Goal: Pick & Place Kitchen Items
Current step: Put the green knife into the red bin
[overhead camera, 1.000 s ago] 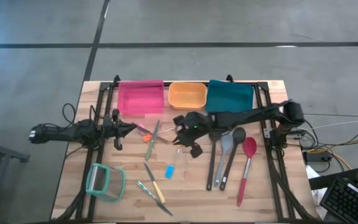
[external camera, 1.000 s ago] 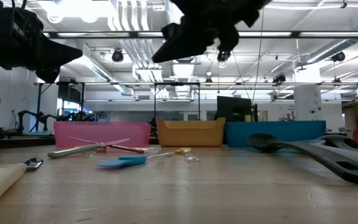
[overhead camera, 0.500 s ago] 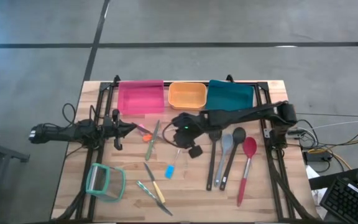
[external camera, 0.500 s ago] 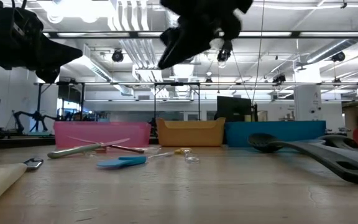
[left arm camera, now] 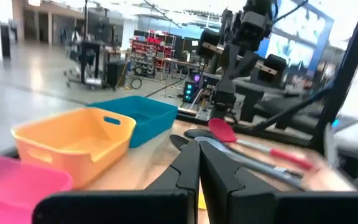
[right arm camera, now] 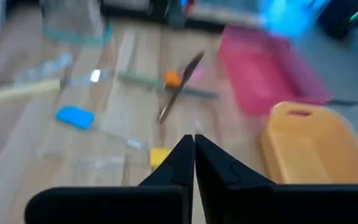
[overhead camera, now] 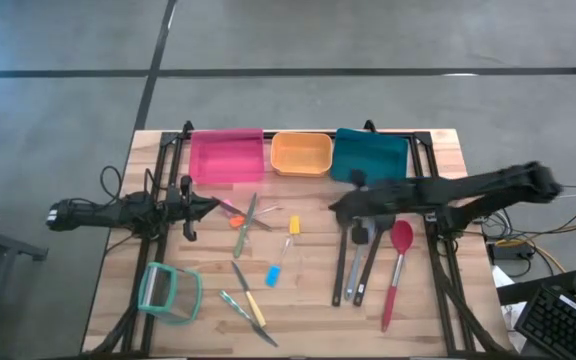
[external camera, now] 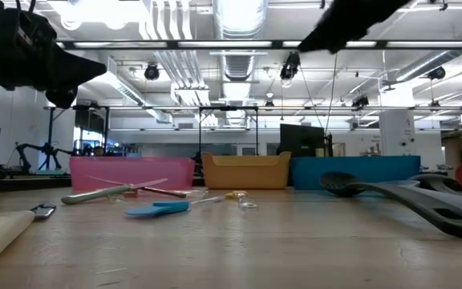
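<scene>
A black spoon (overhead camera: 343,265), a grey spatula (overhead camera: 360,262) and a red spoon (overhead camera: 398,262) lie side by side on the table's right half. Slim knives with green and orange handles (overhead camera: 244,214) lie crossed at the middle. A yellow-handled knife (overhead camera: 251,305), a small yellow piece (overhead camera: 293,226) and a blue piece (overhead camera: 273,274) lie nearer the front. My right gripper (overhead camera: 336,207) is shut and empty, high above the table just left of the spoons' heads; its wrist view (right arm camera: 194,144) looks down on the knives. My left gripper (overhead camera: 216,206) is shut and empty beside the crossed knives, as its wrist view (left arm camera: 199,149) shows.
A pink bin (overhead camera: 226,155), an orange bin (overhead camera: 301,153) and a teal bin (overhead camera: 370,155) stand in a row along the far edge. A clear container with a teal rim (overhead camera: 168,292) stands at the front left. Bare wood lies at the front middle.
My right gripper has risen and gone from above the table's middle toward the right edge, uncovering the yellow piece in the high view. It has just shut. No item on the table has moved.
</scene>
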{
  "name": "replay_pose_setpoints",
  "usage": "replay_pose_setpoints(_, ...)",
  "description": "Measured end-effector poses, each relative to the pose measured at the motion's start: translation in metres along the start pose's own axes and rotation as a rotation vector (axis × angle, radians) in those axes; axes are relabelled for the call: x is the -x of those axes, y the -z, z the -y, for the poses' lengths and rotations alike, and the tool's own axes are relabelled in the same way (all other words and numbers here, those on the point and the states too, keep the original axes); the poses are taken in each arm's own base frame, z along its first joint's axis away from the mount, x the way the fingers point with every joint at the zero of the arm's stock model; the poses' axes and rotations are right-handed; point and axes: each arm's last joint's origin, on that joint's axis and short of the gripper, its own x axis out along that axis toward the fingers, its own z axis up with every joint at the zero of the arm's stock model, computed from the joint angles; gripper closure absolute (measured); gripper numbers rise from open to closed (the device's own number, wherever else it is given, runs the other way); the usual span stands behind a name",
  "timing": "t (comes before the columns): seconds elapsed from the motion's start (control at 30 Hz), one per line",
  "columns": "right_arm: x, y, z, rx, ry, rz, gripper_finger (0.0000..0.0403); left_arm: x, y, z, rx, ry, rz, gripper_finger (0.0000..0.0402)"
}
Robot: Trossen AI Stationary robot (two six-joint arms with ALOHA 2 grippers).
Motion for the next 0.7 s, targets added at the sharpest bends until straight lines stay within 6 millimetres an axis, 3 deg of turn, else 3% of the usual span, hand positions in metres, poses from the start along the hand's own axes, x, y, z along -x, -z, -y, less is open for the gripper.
replay_pose_setpoints(0.1,0.031,0.015,0.003,-0.045,0.007,0.161,0.0394,0.000,0.000,0.000,0.069,-0.002,0.004,0.0388)
replay_pose_setpoints(0.27,0.061,0.053,0.008,-0.110,0.025,0.269,0.0394,0.000,-0.006,0.000,0.114,-0.029,0.064,0.0388)
replay_pose_setpoints(0.57,0.085,0.089,0.010,-0.145,0.034,0.399,0.0394,0.002,-0.023,0.002,0.202,0.019,0.235,0.0387)
replay_pose_setpoints(0.7,0.089,0.097,0.010,-0.102,0.045,0.427,0.0394,0.003,-0.036,0.010,0.109,0.175,0.188,0.0389)
